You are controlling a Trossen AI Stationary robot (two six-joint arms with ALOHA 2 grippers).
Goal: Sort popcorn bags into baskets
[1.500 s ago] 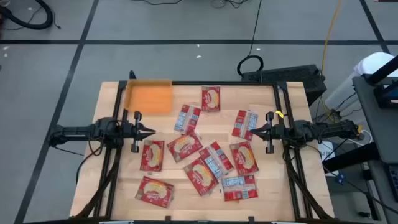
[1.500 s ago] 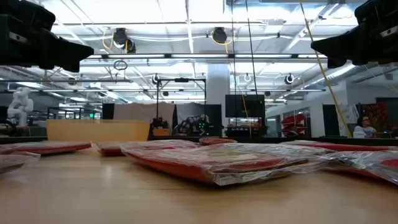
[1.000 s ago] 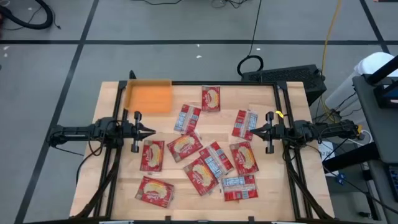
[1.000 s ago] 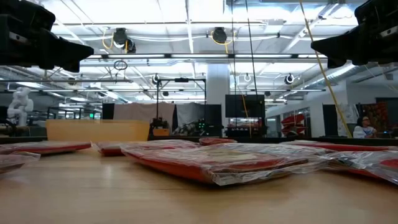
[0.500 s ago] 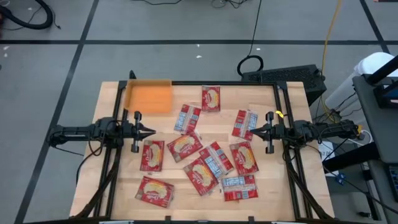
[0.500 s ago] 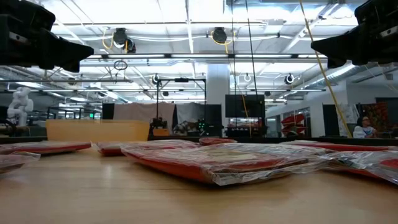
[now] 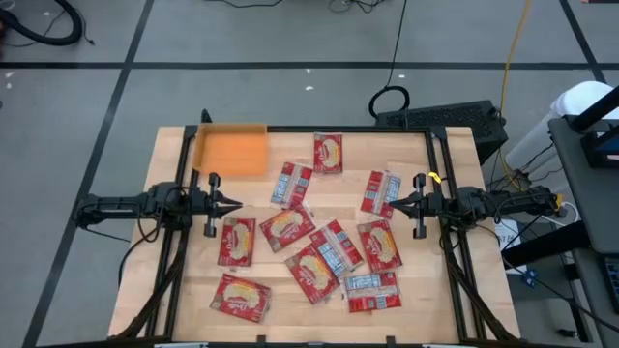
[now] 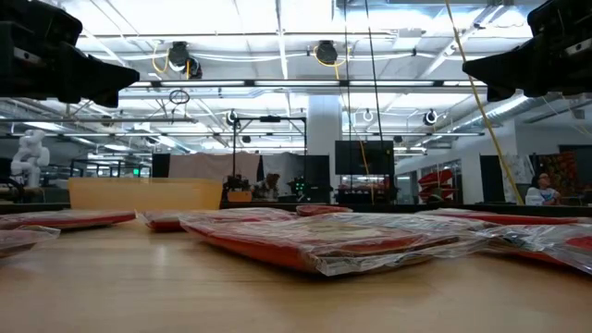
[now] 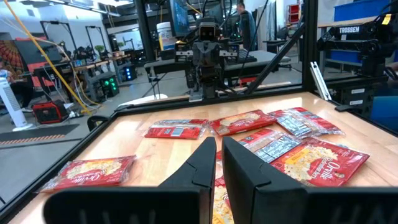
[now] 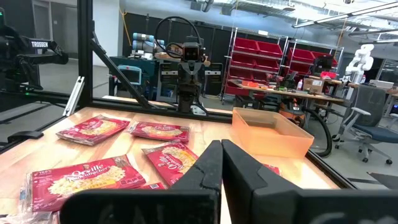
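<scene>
wooden table, scattered popcorn bags, workshop behind

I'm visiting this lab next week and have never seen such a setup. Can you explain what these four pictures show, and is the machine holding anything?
It is a robot with two dark arms at a wooden table. One picture looks straight down from above, one looks level across the table top, and the other two come from cameras on each arm's wrist. From above, the left gripper hangs over the table's left side and the right gripper over its right side, pointing at each other. Both are shut and hold nothing. Between them lie red popcorn bags, scattered flat and some overlapping, a few showing a white-blue label side. An orange basket sits at the far left corner with no bags in it.
</scene>
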